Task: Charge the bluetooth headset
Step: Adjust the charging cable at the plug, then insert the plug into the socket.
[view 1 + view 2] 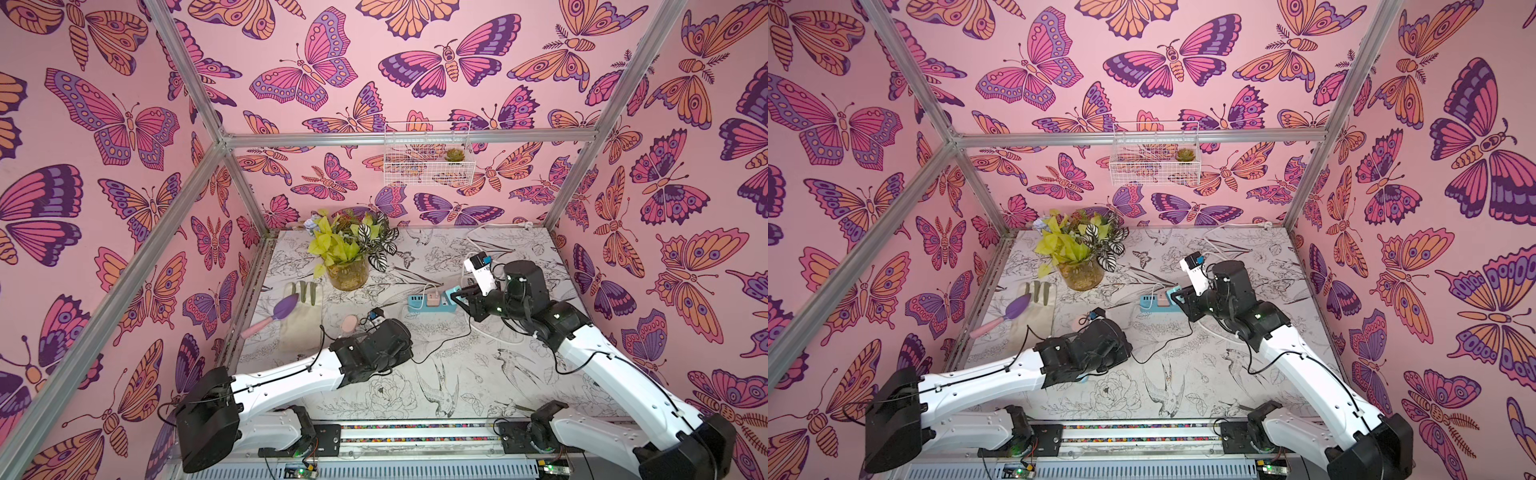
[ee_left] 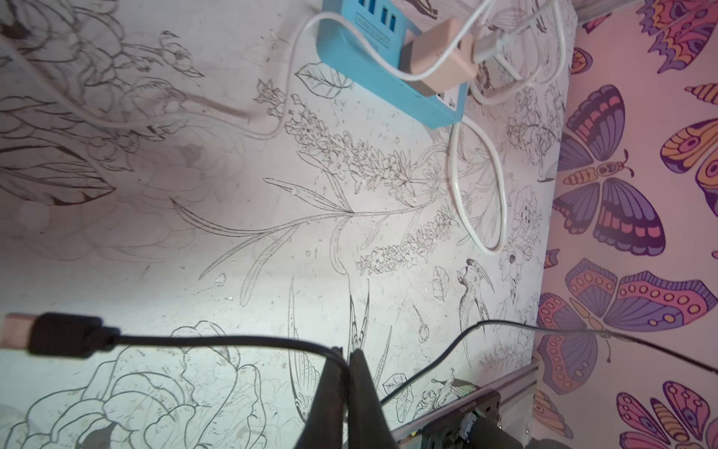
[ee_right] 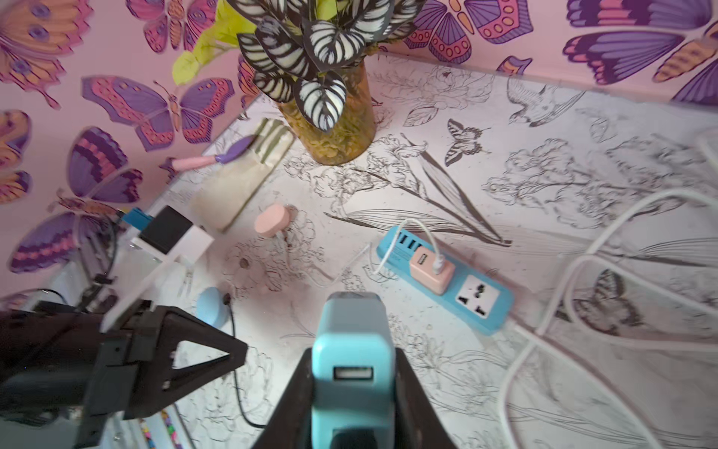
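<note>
Well, my left gripper [image 2: 351, 352] is pinched tight on a thin black cable [image 2: 233, 342], and the cable's plug [image 2: 66, 334] sticks out past it. My right gripper [image 3: 351, 352] is squeezing a little blue charger [image 3: 349, 315] up over the bench [image 3: 447, 388], near the blue power strip [image 3: 478, 322]. A pink charger [image 3: 431, 272] sits in that strip. The blue headset [image 3: 211, 311] lies on the bench, left of the strip, by my left arm, and the black cable goes into it.
</note>
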You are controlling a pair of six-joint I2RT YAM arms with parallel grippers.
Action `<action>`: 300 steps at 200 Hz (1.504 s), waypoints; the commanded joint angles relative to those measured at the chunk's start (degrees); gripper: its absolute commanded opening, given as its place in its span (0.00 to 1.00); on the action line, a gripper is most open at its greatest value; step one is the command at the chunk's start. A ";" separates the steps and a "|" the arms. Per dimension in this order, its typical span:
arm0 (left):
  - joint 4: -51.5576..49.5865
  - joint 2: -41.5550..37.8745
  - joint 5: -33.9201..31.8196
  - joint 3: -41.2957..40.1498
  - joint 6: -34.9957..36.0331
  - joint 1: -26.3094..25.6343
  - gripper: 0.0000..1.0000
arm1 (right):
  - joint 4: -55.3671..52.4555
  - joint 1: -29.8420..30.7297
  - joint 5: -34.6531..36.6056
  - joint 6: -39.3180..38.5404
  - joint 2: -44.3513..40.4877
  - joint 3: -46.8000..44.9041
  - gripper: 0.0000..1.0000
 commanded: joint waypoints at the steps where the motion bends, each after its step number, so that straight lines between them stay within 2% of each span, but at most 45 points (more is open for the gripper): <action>1: -1.91 1.09 2.48 2.43 4.63 0.41 0.00 | -4.54 -1.21 3.74 -11.18 2.41 3.13 0.01; 30: -0.87 5.41 4.12 4.66 5.60 0.38 0.00 | -5.86 -2.68 6.69 -17.63 6.42 4.84 0.00; 78: 1.64 10.33 5.29 5.94 3.60 0.06 0.00 | -7.50 -4.80 6.03 -29.73 14.45 8.36 0.01; 114: 3.59 11.50 4.15 5.50 3.35 -0.68 0.00 | -10.59 -6.85 3.11 -39.20 21.21 12.51 0.01; 169: 6.91 11.52 5.36 4.13 6.23 -0.78 0.00 | -18.35 -7.27 1.52 -48.03 32.48 20.55 0.02; 220: 6.93 10.90 5.71 3.92 8.23 -0.74 0.00 | -20.90 -7.56 -1.42 -53.46 37.46 23.04 0.02; 300: 7.02 10.49 6.42 3.56 9.40 -0.79 0.00 | -19.63 -8.21 -1.98 -55.81 41.70 23.92 0.01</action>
